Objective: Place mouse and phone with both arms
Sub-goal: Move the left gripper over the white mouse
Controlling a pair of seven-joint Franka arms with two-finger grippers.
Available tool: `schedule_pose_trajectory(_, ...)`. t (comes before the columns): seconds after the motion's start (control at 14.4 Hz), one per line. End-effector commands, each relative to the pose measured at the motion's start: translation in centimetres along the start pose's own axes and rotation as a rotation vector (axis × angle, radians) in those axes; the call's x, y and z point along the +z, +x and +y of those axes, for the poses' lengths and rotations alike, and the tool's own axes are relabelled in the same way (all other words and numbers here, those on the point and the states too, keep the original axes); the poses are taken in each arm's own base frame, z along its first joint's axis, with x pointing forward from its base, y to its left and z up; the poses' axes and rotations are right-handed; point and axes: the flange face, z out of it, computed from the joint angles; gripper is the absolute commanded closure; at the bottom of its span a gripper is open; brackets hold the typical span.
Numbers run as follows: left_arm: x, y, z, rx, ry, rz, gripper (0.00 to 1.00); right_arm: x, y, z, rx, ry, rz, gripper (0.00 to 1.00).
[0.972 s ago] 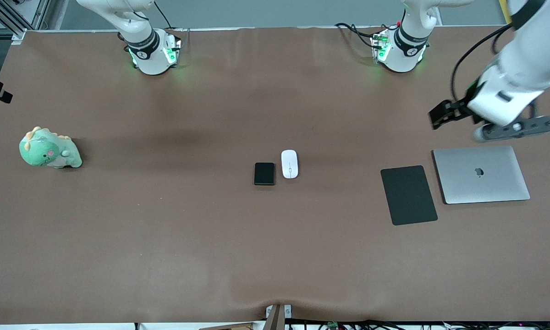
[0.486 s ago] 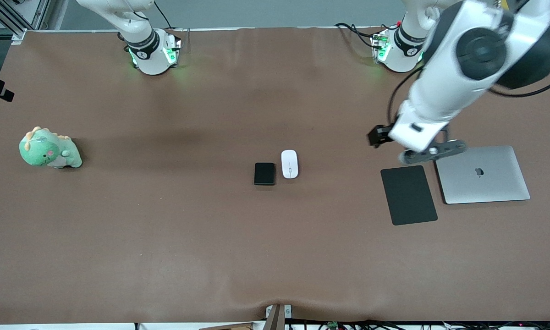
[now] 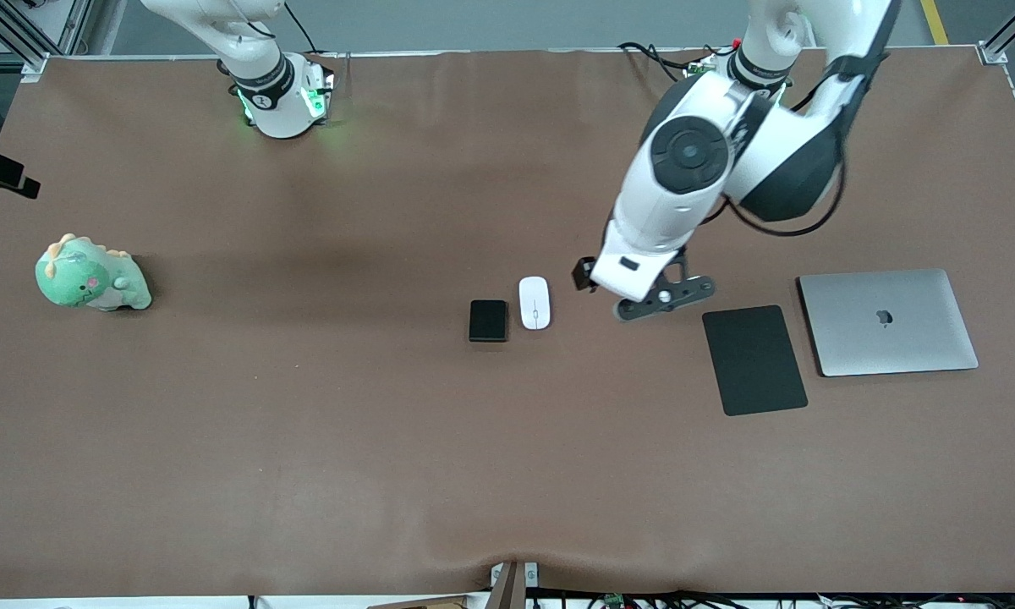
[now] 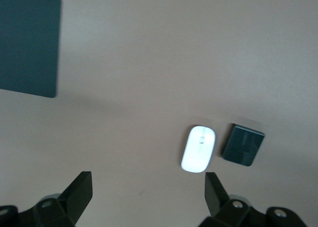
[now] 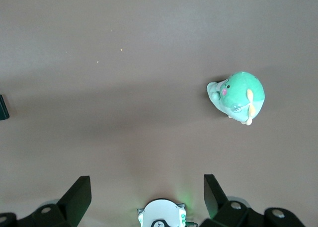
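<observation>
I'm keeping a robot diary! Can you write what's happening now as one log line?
left gripper: open, over table beside mouse | right gripper: open, starting to move in | mouse, phone: side by side, untouched

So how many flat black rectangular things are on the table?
2: the phone beside the mouse mid-table, and the larger mouse pad beside the laptop toward the left arm's end. None looks hidden.

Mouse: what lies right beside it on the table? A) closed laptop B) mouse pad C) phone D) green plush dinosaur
C: the phone lies right beside the mouse, toward the right arm's end of the table; the mouse pad, laptop and green plush dinosaur all lie well apart from it.
</observation>
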Motion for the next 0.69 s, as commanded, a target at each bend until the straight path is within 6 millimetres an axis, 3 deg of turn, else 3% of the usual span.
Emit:
schedule_pose_trajectory(0.0,2.7,-0.1,3.4,-0.017,-0.030,0.007,0.00,1.3,1.3,0.0,-0.013,0.008,-0.036,0.00)
schedule_pose_trajectory(0.21,6.0,-0.6,6.1,0.028,-0.045,0.032,0.00,3.1,2.6,0.3,-0.007,0.006,-0.074,0.00)
schedule_pose_trajectory(0.62,14.7,-2.0,8.4,0.131,0.004,0.016,0.00,6.0,4.7,-0.6,-0.019,0.003,-0.120,0.00)
